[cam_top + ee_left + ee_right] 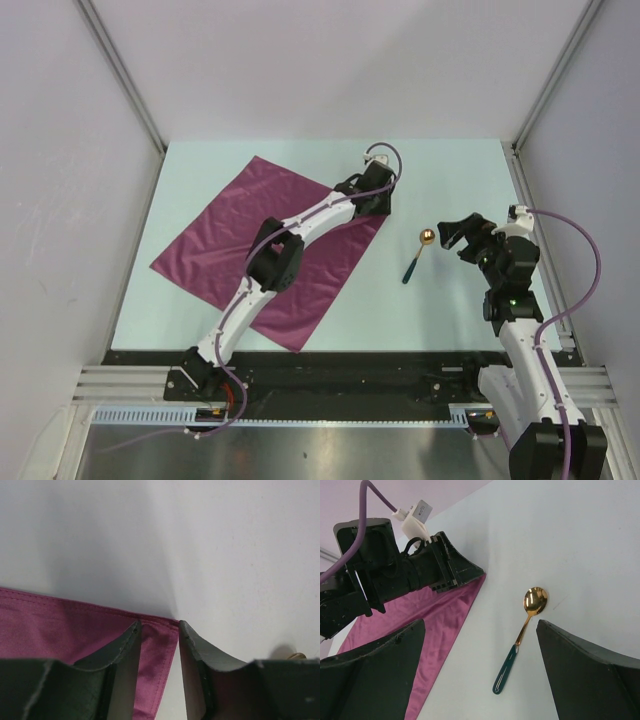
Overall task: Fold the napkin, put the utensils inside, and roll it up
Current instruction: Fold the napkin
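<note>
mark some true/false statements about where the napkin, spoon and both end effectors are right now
1. The napkin lies spread open and unfolded on the table. True.
2. The spoon rests on top of the napkin. False: it lies on the bare table to the right of the cloth, not touching it.
3. The right end effector is gripping the spoon. False: its jaws stand wide open and empty, with the spoon lying on the table between and beyond them in the right wrist view.
4. The left end effector sits at a corner of the napkin, one finger on each side of the cloth's edge. True.
</note>
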{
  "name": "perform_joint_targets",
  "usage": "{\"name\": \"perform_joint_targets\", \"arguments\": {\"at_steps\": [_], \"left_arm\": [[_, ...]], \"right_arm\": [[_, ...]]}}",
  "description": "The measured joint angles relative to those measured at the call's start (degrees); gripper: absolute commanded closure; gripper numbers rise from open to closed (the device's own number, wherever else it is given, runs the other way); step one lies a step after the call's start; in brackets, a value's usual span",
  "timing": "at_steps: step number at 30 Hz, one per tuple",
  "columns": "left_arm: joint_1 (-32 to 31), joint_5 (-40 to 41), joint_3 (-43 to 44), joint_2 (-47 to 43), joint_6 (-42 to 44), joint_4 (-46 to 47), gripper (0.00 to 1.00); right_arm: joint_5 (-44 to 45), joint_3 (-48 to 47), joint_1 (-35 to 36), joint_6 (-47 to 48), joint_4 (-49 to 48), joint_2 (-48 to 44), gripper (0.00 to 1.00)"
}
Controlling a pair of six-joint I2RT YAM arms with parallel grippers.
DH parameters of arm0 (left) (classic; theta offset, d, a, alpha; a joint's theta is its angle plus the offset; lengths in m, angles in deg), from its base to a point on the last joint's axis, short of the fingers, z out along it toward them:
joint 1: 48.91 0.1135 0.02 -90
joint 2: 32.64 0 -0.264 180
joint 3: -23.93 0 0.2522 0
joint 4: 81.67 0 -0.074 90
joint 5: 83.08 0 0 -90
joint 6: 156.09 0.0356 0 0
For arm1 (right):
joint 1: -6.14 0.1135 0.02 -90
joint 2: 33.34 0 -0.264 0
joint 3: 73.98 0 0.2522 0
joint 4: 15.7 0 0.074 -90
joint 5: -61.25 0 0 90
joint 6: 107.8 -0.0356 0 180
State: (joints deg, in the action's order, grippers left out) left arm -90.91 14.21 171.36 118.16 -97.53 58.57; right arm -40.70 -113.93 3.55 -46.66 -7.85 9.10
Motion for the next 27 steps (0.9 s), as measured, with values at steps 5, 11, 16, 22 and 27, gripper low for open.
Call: {"name": "perform_joint_targets", "arguments": {"at_steps": [5,11,16,22,27], "left_arm": [[-0.5,0.1,0.6,0.1,0.5,-1.3,0.55],[-1.3,1.8,1.1,0.3,2.6,-2.1,0.65],[-2.0,3.5,2.0,0.6,4.9,-3.9,0.67],[-3.0,5.1,5.7,2.4,8.6,-6.7,0.56],[-4.0,6.0,6.0,2.5,11.1,-7.6,0.57]], "right_arm": [[0.0,0.0,0.0,-0.2,0.0,0.4,0.00],[-0.5,0.0,0.0,-1.3,-1.2,1.9,0.00],[-1.1,0.0,0.0,-2.6,-2.2,2.3,0.01],[-1.7,0.0,0.0,-3.8,-3.0,2.3,0.01],[-2.1,0.0,0.0,-4.9,-3.0,2.3,0.01]]}}
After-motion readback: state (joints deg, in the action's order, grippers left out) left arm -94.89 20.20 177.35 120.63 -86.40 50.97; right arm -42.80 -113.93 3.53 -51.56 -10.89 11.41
